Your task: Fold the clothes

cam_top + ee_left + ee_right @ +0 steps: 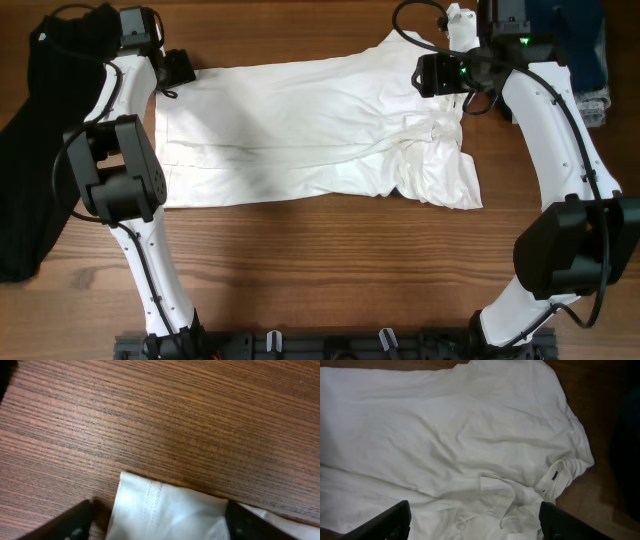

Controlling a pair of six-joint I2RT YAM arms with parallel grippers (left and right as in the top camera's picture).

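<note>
The clothes, a white T-shirt (300,125), lie spread flat across the wooden table, bunched and wrinkled toward the right end (430,150). No lettering shows. My left gripper (178,72) is at the shirt's far left corner. In the left wrist view a stitched hem corner (155,507) lies between the wide-apart fingers of my left gripper (157,525), which is open. My right gripper (440,75) hovers over the shirt's far right part. Seen from the right wrist, my right gripper (472,525) is open above wrinkled cloth, with the collar and its label (555,477) just beyond.
A long black garment (35,130) is draped over the table's left edge. Folded navy and pale denim pieces (580,50) sit at the far right corner behind the right arm. Bare wood (330,270) runs along the front, between the two arm bases.
</note>
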